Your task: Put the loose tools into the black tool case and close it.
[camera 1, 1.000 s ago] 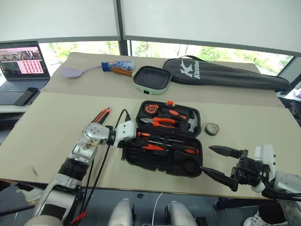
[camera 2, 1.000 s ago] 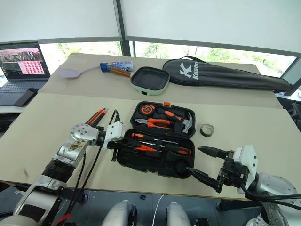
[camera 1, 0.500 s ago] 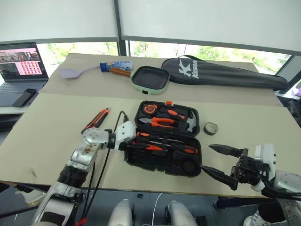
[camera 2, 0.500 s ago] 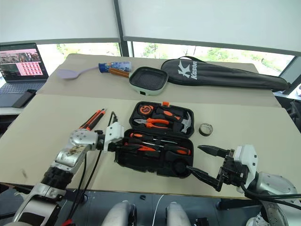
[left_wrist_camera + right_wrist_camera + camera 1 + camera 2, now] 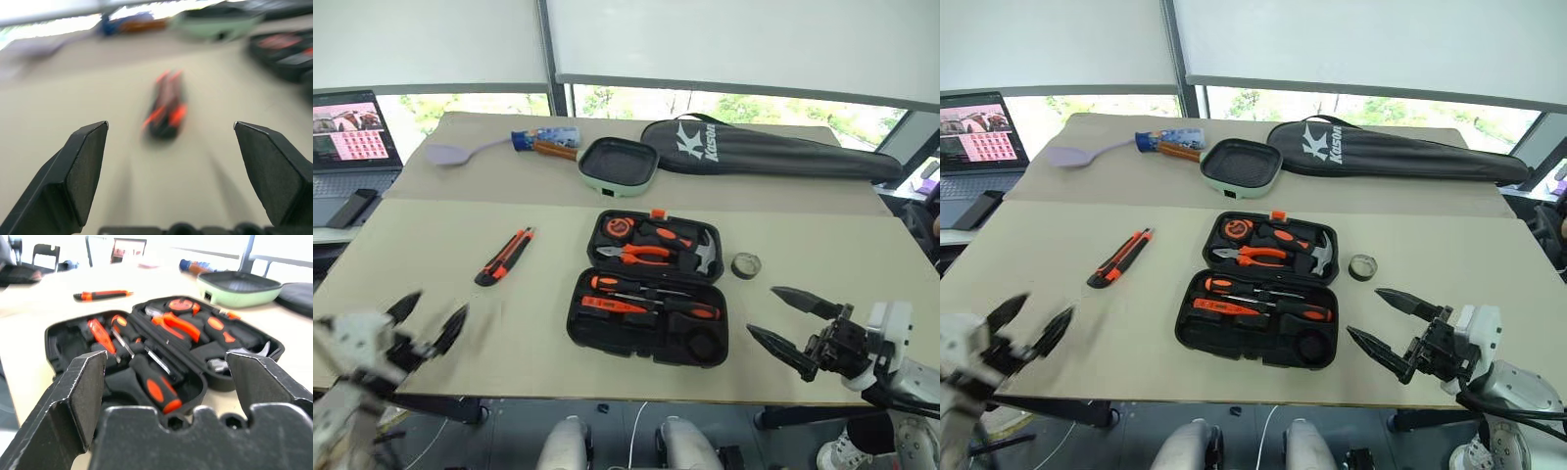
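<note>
The black tool case (image 5: 607, 338) lies open in the middle of the table. Its near half holds two long screwdrivers (image 5: 651, 292) and a small orange tester (image 5: 604, 305); the far half holds pliers, a hammer and a tape measure. An orange-black utility knife (image 5: 504, 257) lies on the table left of the case, and it is blurred straight ahead of my left gripper (image 5: 171, 127). A dark tape roll (image 5: 746, 264) sits right of the case. My left gripper (image 5: 435, 311) is open and empty at the front left edge. My right gripper (image 5: 766, 311) stands open and empty, right of the case.
On the far table stand a green pan (image 5: 618, 162), a long black zippered bag (image 5: 773, 152), a purple spatula (image 5: 458, 152) and a blue-wrapped item (image 5: 543, 138). A laptop (image 5: 347, 137) and a phone (image 5: 352, 208) are at the far left.
My left gripper has left the case's left side, swung out left and back to the table's front edge, and opened. The right gripper has moved a little farther from the case. The camera has shifted slightly.
</note>
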Controlling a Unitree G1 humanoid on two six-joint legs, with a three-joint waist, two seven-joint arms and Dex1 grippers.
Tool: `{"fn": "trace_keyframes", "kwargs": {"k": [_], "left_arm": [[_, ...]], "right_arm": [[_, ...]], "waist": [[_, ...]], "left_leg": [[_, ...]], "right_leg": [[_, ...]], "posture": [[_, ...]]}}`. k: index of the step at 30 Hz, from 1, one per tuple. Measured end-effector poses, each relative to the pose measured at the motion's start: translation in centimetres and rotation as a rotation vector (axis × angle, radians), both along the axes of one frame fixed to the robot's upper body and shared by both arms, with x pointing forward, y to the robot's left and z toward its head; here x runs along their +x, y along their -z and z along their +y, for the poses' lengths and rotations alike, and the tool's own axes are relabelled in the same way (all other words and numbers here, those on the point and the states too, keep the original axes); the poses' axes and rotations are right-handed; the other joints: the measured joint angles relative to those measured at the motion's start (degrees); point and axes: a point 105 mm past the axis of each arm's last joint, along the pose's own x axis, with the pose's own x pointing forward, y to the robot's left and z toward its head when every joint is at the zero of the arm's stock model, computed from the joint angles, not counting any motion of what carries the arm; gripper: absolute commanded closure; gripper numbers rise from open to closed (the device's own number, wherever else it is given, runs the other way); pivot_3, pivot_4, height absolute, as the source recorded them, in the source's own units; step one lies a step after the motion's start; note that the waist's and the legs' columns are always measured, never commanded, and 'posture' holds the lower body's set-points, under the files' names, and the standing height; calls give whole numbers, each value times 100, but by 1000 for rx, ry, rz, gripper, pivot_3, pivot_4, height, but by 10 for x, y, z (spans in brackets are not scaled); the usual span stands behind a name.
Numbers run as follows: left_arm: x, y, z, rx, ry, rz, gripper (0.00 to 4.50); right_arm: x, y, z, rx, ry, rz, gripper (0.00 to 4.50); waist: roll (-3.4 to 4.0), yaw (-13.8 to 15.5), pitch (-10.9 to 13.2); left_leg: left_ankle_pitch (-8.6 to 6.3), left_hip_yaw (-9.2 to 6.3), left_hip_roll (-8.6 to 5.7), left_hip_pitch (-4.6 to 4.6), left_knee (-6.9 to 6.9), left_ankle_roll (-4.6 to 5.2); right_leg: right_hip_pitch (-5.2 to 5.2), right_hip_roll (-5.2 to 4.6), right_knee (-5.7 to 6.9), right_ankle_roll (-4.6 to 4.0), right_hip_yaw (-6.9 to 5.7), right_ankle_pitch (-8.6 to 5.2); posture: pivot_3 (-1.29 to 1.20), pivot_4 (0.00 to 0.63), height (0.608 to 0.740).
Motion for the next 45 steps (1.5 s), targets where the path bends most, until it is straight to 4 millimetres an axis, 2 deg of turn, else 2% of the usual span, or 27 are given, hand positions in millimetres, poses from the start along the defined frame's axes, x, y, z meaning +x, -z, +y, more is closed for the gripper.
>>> {"fn": "trace_keyframes", "kwargs": {"k": [3,5,7,10,13,14,16,18,20,24,27,28,29,32,33,34,38,40,42,45], "left_arm": [[-14,10,16,-75,-121,50,59],[-13,10,17,-110,-128,66,59],[-3,3,14,-140,-99,69,59],[26,-20,4,-119,-2,59,59],[69,-52,-14,-50,150,68,59],[78,-59,-19,-37,185,76,59],[103,-62,-24,-34,205,139,59],[126,-54,-29,-24,209,216,59],[138,-44,-36,-21,228,282,59],[154,-19,-45,30,251,406,59],[164,-16,-51,33,287,427,59],[167,-16,-53,40,302,431,570],[168,-16,-53,48,305,433,722],[170,-15,-53,58,328,428,1830],[170,-15,-55,59,347,421,2394],[170,-15,-59,58,380,406,2619],[165,-30,-72,190,586,228,2706],[149,-43,-85,262,791,176,2706],[125,-59,-109,394,1060,135,2706],[98,-62,-134,532,1308,142,2706]], "right_arm": [[2,-4,6,14,-25,-42,0],[3,-8,9,22,-35,-73,0],[3,-10,13,32,-49,-86,0],[3,-13,21,43,-79,-100,0],[8,-24,33,54,-107,-141,0],[8,-28,36,60,-112,-149,0],[10,-30,41,85,-108,-144,0],[10,-31,47,95,-111,-136,0],[10,-32,50,98,-110,-136,0],[12,-31,51,106,-96,-121,0],[12,-32,54,106,-93,-121,0],[11,-31,55,104,-92,-117,0],[11,-30,55,103,-93,-114,0],[10,-28,56,94,-87,-108,0],[9,-26,55,92,-85,-101,0],[8,-25,54,90,-83,-94,0],[7,-29,49,55,-77,-107,0],[3,-33,47,23,-108,-99,0],[-3,-37,43,-39,-151,-84,0],[-8,-36,41,-78,-191,-53,0]], "waist": [[-6,102,3],[-7,150,2],[-9,167,2],[-11,162,1],[-12,148,2],[-12,127,2],[-7,104,3],[-7,81,3],[-9,34,3],[-14,12,5],[-15,25,6],[-15,44,5],[-15,58,5],[-15,81,5],[-15,93,5],[-15,108,6],[-22,111,10],[-22,110,11],[-22,109,11],[-22,137,11]], "left_leg": [[2,-3,0,4,1,-4],[-3,2,-1,2,1,-14],[-11,3,-2,-1,2,-30],[-1,8,-7,-4,2,-16],[9,19,-10,-7,2,-11],[8,20,-7,-4,0,-11],[8,25,-13,-8,-2,-11],[9,26,-13,-12,-9,-10],[7,23,-12,-27,-12,-13],[7,31,-17,-51,-13,-13],[7,37,-17,-53,-13,-13],[7,37,-17,-51,-12,-13],[8,37,-19,-49,-12,-13],[8,38,-19,-49,-10,-14],[8,39,-20,-51,-10,-14],[8,39,-19,-55,-9,-14],[8,39,-17,-65,-6,-14],[8,42,-17,-72,-5,-14],[7,46,-16,-71,-5,-14],[7,44,-16,-66,-5,-13]], "right_leg": [[-21,1,0,-13,-16,-9],[-25,-1,0,-38,-14,-23],[-25,-1,1,-39,-14,-22],[-8,2,12,-18,-13,-9],[-16,14,18,-13,-15,0],[-19,13,18,-14,-13,0],[-24,18,23,-14,-12,-1],[-32,20,25,-14,-12,-1],[-47,20,29,-14,-8,0],[-72,24,30,-14,-7,0],[-71,24,31,-14,-9,0],[-67,24,32,-13,-10,0],[-66,23,32,-13,-11,0],[-65,20,31,-13,-11,-1],[-65,19,31,-12,-11,-1],[-68,19,31,-12,-11,-1],[-74,20,30,-14,-13,0],[-78,18,28,-14,-13,0],[-74,16,21,-14,-12,0],[-68,18,22,-13,-12,0]], "posture": [[0,150,740],[0,150,740],[0,150,740],[0,150,740],[0,150,740],[0,150,740],[0,150,740],[0,150,740],[0,150,740],[0,150,740],[0,150,740],[0,150,740],[0,150,740],[0,150,740],[0,150,740],[0,150,740],[0,150,740],[0,150,740],[0,150,740],[0,150,740]]}}
